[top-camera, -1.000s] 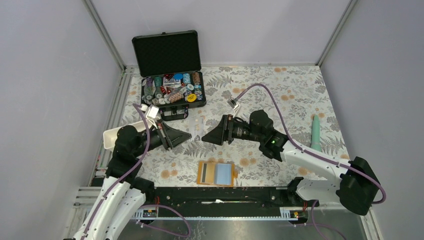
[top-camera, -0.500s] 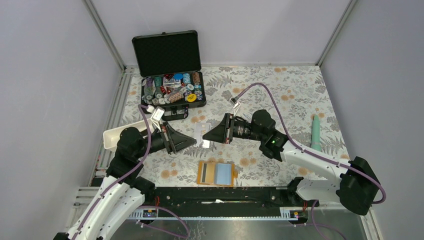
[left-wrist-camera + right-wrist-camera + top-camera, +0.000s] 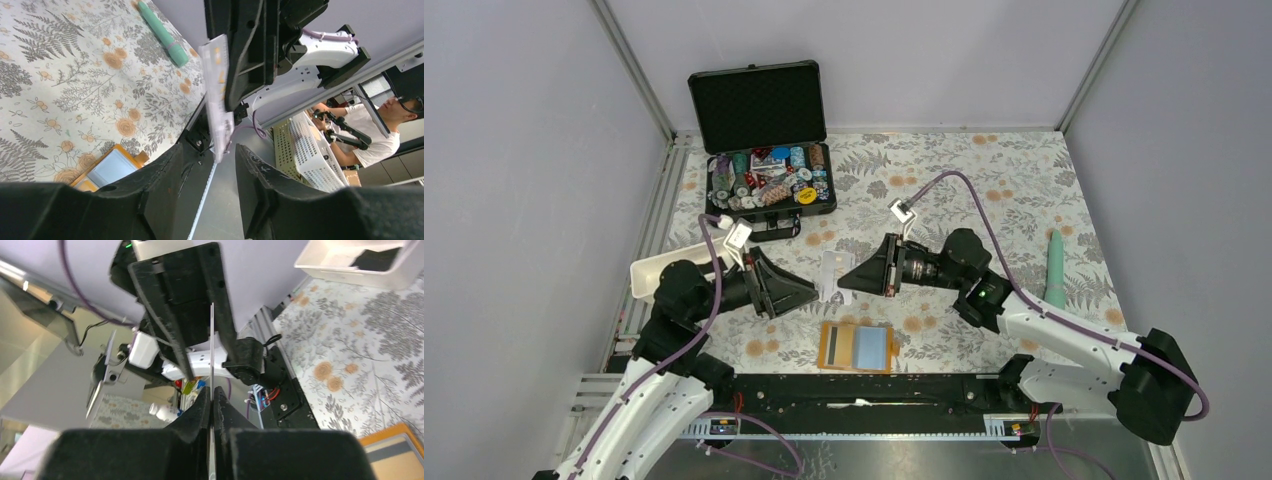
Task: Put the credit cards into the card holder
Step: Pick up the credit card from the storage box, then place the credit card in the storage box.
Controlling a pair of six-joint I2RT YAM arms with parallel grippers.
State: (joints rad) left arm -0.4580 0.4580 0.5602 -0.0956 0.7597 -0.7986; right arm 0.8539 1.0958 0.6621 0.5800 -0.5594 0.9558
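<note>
Right pincer (image 3: 844, 279), pale card (image 3: 831, 270) clamped crosswise

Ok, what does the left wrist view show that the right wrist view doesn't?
Left wrist only: the teal stick and the printed face of the card. Right wrist only: the white tray; the card shows edge-on. Both: the right gripper shut on the card, the open left gripper straddling it, and the card holder.

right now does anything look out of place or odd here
Nothing spilled or broken. One oddity: the pale card is up in mid-air, pinched by the right gripper, the left gripper open facing it. The card holder lies open on the table.
</note>
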